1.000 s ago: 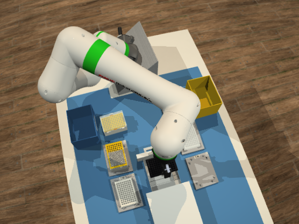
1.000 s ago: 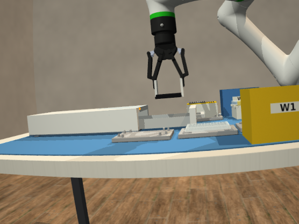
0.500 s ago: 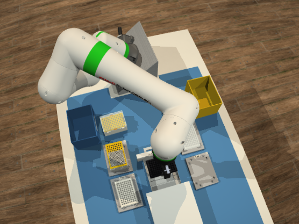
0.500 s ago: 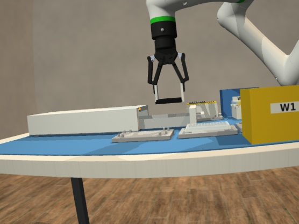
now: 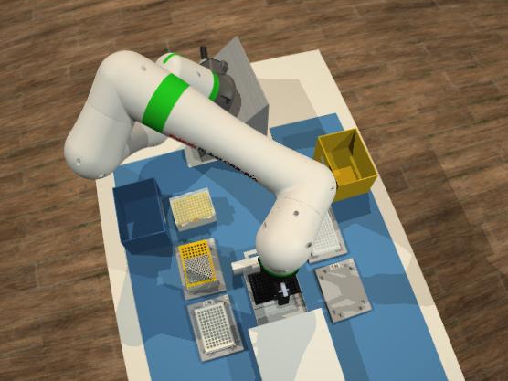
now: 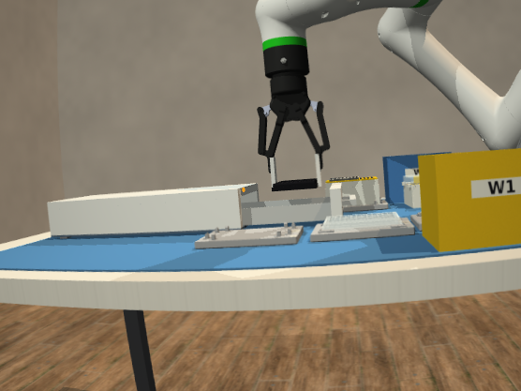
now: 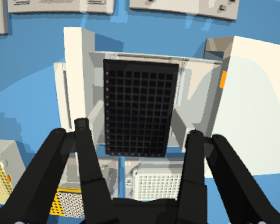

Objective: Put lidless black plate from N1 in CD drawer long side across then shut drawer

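while top view hides it, exterior shows tool [image 6: 296, 173] clamping black plate [image 6: 295, 185] above drawer [image 6: 286, 211].

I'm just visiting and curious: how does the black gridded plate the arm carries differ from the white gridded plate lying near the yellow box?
The flat black gridded plate hangs level above the open drawer, clamped by its edges in the black two-fingered tool; the flat white gridded plate rests on a grey holder on the blue mat. One is black, the other white. Both are flat rectangles covered in a grid of small wells, without lids.
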`<state>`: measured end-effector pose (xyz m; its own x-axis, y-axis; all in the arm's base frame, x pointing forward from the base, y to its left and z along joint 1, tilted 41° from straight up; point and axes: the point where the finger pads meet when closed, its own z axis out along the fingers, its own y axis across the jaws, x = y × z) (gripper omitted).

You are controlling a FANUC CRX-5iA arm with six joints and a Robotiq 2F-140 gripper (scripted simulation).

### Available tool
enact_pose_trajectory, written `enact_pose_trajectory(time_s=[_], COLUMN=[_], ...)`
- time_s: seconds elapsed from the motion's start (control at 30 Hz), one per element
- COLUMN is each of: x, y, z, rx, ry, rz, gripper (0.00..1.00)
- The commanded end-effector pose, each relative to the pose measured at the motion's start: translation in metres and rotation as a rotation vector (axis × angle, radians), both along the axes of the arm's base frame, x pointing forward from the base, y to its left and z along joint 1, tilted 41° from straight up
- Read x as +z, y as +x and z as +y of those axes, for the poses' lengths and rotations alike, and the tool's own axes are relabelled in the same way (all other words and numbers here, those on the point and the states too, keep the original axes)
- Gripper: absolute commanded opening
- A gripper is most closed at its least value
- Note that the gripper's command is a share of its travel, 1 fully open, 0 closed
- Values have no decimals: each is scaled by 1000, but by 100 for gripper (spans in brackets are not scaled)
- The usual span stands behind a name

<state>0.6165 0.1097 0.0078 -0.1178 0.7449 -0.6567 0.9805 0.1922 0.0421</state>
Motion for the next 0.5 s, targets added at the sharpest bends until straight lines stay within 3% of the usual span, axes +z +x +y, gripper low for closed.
enact_pose_trajectory(time_s=[0.0, 0.47], x=[-2, -15], y=[1, 3], z=[-1, -13], rx=[0, 0], ry=[0, 0], rz=[0, 0], gripper=[0, 0])
